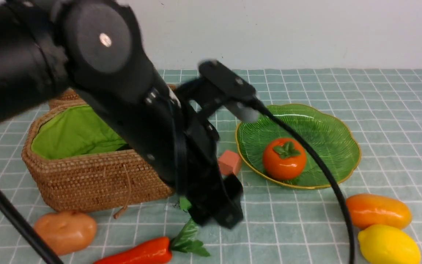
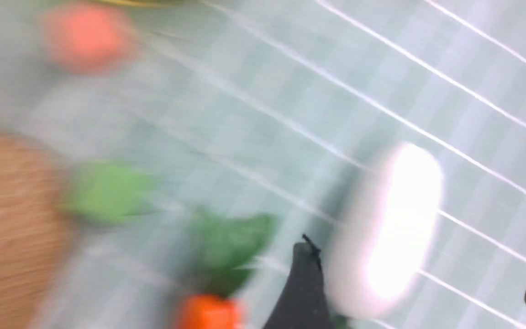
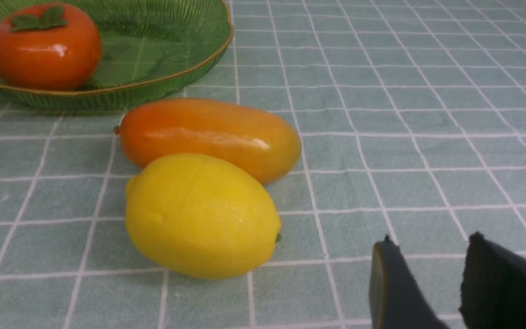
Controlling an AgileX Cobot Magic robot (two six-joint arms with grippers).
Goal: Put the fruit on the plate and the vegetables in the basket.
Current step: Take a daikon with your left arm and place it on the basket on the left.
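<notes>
Jaws: L gripper wide apart, nothing clamped. Long white veg lies on cloth betw the fingers, close against one, but pic v. blurred. R gripper part-open, empty, near lemon.

Done: persimmon sits on plate, right of cloth's centre.

Left, fruit: lemon + mango, side by side at near right corner, just off plate's rim.

Left, veg: potato + carrot along near edge, in front of basket on left side, plus the white veg. Basket lining shows no veg where visible; L arm hides the rest. Eggplant not seen.

Prob. only one item placed, so early stage.
</notes>
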